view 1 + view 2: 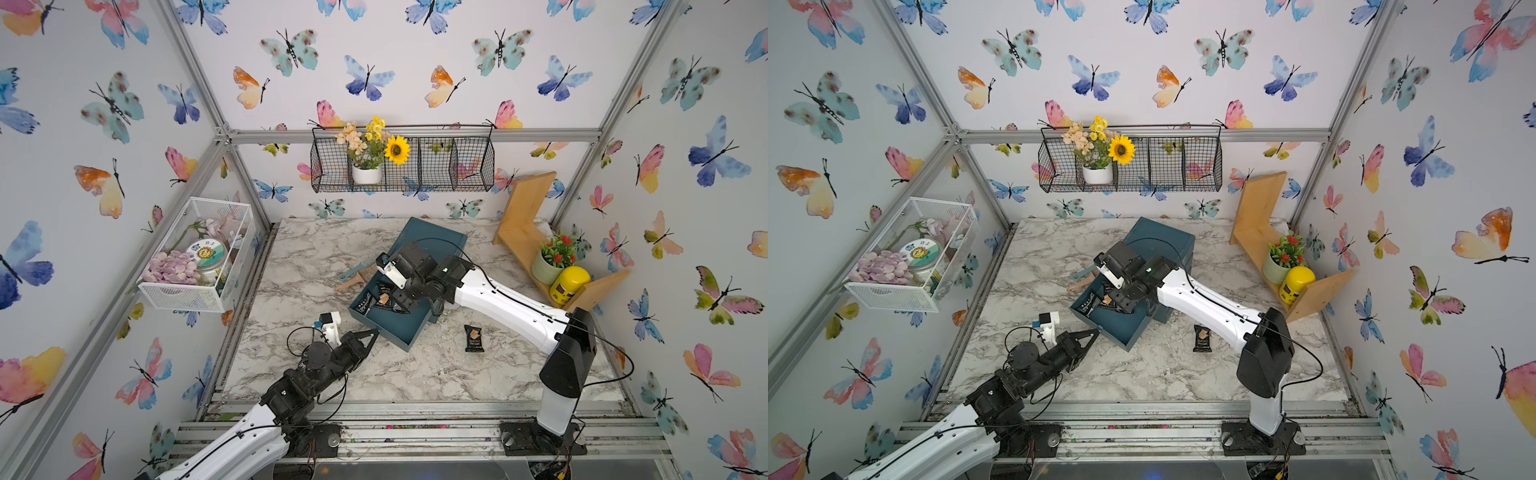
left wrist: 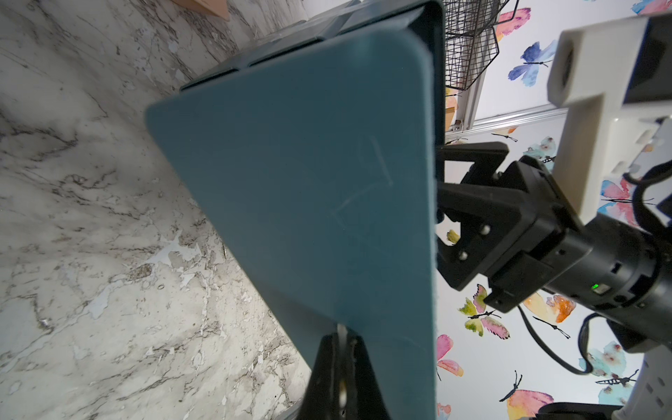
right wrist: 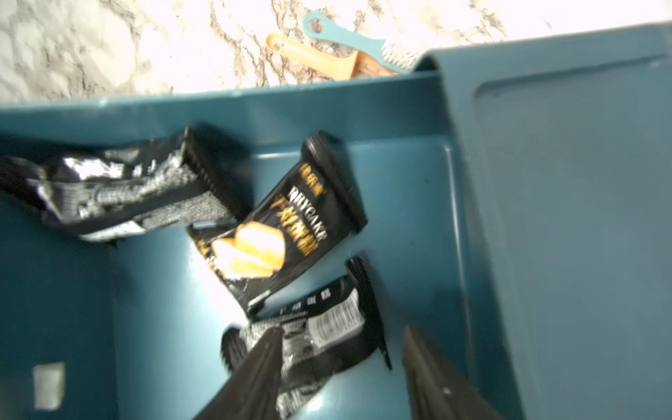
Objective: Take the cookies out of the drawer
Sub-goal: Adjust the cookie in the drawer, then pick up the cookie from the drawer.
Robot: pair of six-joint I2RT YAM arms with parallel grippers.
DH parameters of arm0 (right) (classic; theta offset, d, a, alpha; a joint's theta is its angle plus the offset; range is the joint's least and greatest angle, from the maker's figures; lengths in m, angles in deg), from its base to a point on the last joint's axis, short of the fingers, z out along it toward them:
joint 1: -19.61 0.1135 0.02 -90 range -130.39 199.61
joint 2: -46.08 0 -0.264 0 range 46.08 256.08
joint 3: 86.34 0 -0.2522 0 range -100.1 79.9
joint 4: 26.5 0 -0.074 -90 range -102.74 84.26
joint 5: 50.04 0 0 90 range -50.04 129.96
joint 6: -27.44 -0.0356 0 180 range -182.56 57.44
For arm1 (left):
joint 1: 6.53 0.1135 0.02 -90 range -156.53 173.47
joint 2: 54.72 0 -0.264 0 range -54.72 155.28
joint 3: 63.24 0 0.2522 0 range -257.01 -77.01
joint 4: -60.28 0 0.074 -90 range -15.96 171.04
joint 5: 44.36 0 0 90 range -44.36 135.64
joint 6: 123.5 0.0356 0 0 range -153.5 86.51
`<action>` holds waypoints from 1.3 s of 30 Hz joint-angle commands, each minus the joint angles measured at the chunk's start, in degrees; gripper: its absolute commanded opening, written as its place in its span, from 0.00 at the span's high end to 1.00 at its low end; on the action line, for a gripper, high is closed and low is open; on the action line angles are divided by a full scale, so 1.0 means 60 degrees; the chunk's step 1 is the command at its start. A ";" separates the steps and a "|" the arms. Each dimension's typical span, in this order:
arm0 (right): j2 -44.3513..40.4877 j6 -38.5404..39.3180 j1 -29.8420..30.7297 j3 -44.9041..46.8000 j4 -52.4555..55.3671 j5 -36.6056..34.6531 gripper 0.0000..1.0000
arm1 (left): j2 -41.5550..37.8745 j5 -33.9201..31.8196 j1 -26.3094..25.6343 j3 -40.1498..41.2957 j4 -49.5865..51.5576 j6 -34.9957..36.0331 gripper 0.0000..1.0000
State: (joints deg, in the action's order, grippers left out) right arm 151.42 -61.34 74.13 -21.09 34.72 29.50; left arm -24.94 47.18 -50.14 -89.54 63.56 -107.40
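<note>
The teal drawer [image 1: 409, 332] [image 1: 1133, 330] [image 3: 400, 174] stands pulled out of its teal cabinet [image 1: 432, 239] in both top views. Three black cookies packets [image 3: 291, 222] [image 1: 376, 297] [image 1: 1096, 303] lie in it. A further black packet [image 1: 473, 337] [image 1: 1202, 338] lies on the marble table beside the drawer. My right gripper [image 3: 342, 331] [image 1: 399, 305] is above the drawer, opening, its jaws over the nearest packet [image 3: 327, 320] but not yet around it. My left gripper [image 2: 342, 331] [image 1: 376, 332] is shut, its tips against the drawer's front panel [image 2: 309, 182].
A teal brush [image 3: 363, 43] and a peach scoop [image 1: 351, 282] lie on the table left of the cabinet. A wooden shelf [image 1: 528, 208] with a plant pot and a yellow jar [image 1: 569, 284] stands at the right. A white wire basket [image 1: 195, 257] hangs on the left wall.
</note>
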 commanded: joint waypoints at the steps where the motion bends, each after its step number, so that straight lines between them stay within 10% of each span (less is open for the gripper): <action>1: -0.0495 -0.1087 0.0029 -0.0197 -0.0546 -0.0316 0.38 | -0.0027 -0.0377 0.0004 -0.0151 -0.0311 0.0175 1.00; 18: 0.0552 -0.9101 0.2265 -0.1630 0.3086 -0.5017 0.31 | 0.0287 -0.0230 0.0013 -0.0195 -0.0610 0.0174 1.00; 39: 0.0901 -0.9752 0.2018 -0.0512 0.1381 -0.4933 0.35 | 0.0221 -0.0142 0.0015 -0.0255 -0.0536 0.0215 1.00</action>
State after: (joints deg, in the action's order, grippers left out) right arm 156.32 -118.00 86.66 -23.47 42.91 3.05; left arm -23.12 47.27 -50.14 -89.54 61.50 -107.19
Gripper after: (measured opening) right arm 0.646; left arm 0.063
